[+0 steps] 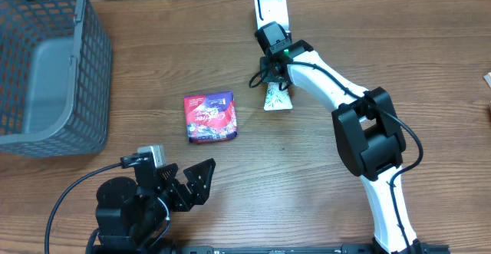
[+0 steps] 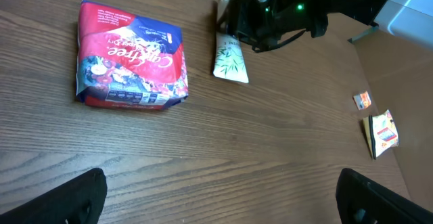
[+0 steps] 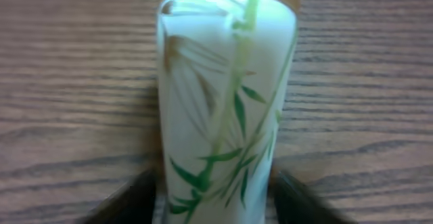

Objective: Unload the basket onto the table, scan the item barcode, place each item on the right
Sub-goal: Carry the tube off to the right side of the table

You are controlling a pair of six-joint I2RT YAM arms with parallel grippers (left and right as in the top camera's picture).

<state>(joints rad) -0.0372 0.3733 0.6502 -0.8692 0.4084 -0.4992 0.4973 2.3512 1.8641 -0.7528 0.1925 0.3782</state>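
A white tube (image 1: 276,97) printed with green bamboo leaves lies on the wooden table just below the white scanner stand (image 1: 270,4). My right gripper (image 1: 275,76) reaches down over its upper end. In the right wrist view the tube (image 3: 223,102) fills the frame and the right gripper (image 3: 216,204) has a dark finger pressed against each side of it. No barcode shows on the tube. My left gripper (image 1: 188,183) hovers open near the front edge, holding nothing. Its fingers (image 2: 67,200) stand wide apart over bare wood.
A red Carefree packet (image 1: 209,117) lies flat left of the tube, also seen as the packet (image 2: 132,58) in the left wrist view. A grey mesh basket (image 1: 46,62) stands at the far left. Small orange sachets (image 2: 382,132) lie on the table's right side.
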